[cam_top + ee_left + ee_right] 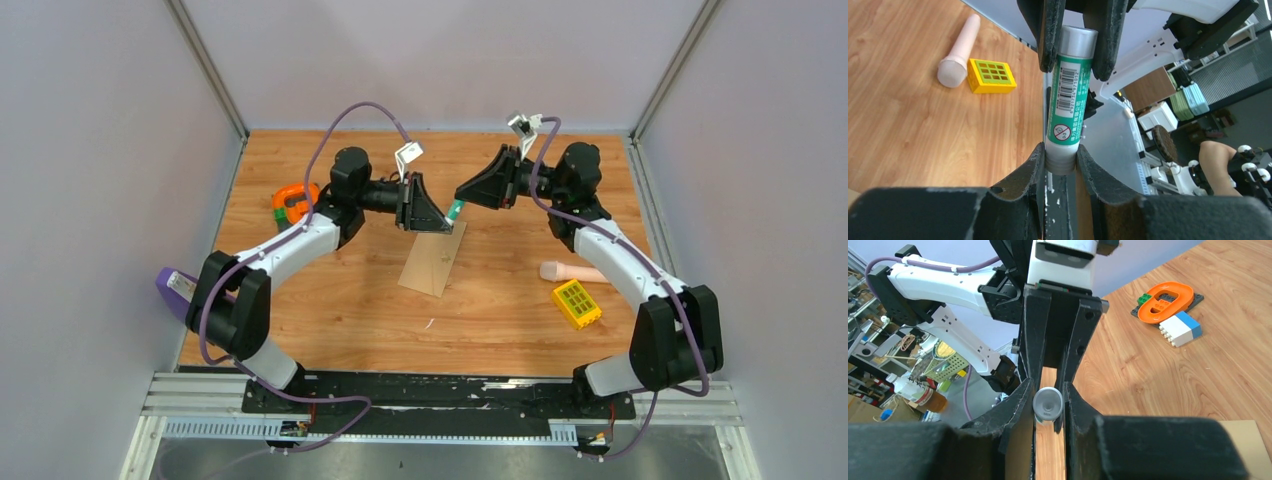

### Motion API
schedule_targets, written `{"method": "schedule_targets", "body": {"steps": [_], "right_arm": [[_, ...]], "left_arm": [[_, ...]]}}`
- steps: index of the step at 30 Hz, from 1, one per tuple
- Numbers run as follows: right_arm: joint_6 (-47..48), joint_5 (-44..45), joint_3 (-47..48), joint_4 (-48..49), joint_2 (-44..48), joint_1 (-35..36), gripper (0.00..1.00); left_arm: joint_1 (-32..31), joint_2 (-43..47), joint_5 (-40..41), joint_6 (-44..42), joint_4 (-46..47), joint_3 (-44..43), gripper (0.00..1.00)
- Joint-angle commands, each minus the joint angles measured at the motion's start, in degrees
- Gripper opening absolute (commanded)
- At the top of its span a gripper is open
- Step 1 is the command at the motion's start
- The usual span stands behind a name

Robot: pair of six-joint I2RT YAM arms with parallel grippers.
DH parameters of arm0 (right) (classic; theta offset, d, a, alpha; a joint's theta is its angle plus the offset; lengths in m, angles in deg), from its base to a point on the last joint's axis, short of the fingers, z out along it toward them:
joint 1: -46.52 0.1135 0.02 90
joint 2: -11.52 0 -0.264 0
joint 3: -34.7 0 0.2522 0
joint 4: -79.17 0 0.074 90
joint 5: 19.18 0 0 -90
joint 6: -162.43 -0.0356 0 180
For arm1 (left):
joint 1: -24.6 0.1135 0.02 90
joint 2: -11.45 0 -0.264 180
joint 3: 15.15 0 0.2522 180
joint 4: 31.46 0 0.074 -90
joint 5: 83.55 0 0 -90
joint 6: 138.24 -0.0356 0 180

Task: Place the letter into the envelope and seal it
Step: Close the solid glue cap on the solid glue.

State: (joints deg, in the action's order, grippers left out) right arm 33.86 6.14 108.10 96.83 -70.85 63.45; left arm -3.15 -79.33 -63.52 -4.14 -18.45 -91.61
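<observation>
- The left gripper (1060, 159) and right gripper (1048, 401) are each clamping one end of the glue stick (455, 210), holding it high above the far edge of the envelope (435, 262), a two-ended hold that suits uncapping.
- The letter is not showing; perhaps it is already lying inside.

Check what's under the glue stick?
The brown envelope lies flat on the table, its far corner about beneath the glue stick. No letter shows; whether it is inside the envelope is hidden.
</observation>
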Motion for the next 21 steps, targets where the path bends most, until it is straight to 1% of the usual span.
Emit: {"method": "schedule_targets", "body": {"steps": [1,9,12,13,14,15,16,17,18,19,21], "right_arm": [[6.99,-1.22,-0.38,-9.45,-1.21,4.62,0.00],[14.84,-0.25,-0.39,-17.38,1.23,5.69,0.00],[15.02,0.26,-0.08,-18.07,2.13,5.25,0.00],[14.83,0.18,0.20,-18.13,2.25,5.10,0.00],[14.76,0.18,0.52,-18.19,2.29,5.01,0.00],[14.68,0.22,0.83,-18.30,2.38,4.82,0.00],[14.66,0.26,1.14,-18.39,2.39,4.60,0.00],[14.62,0.20,1.47,-18.55,2.39,4.40,0.00],[14.58,0.18,1.53,-18.67,2.39,4.10,0.00],[14.64,0.17,1.53,-18.67,2.52,3.89,0.00],[14.75,0.26,1.33,-18.76,2.78,3.39,0.00]], "left_arm": [[-2.57,2.17,4.67,0.00,7.24,-2.51,0.00],[-1.45,2.83,5.37,1.26,8.32,-2.09,0.00],[-0.92,3.48,5.25,1.07,7.96,-1.88,0.00],[-0.73,3.58,5.10,0.90,7.63,-2.12,0.12],[-0.69,3.77,4.96,0.73,7.26,-2.35,0.20],[-0.59,3.86,4.90,0.33,6.46,-2.57,0.37],[-0.61,4.03,4.75,0.13,6.11,-2.84,0.44],[-0.59,4.12,4.67,-0.01,5.67,-2.90,0.61],[-0.57,4.25,4.61,-0.08,5.62,-2.90,0.71],[-0.51,4.32,4.59,-0.13,5.57,-2.84,0.90],[-0.32,4.52,4.52,-0.10,5.66,-2.67,0.99]]}}
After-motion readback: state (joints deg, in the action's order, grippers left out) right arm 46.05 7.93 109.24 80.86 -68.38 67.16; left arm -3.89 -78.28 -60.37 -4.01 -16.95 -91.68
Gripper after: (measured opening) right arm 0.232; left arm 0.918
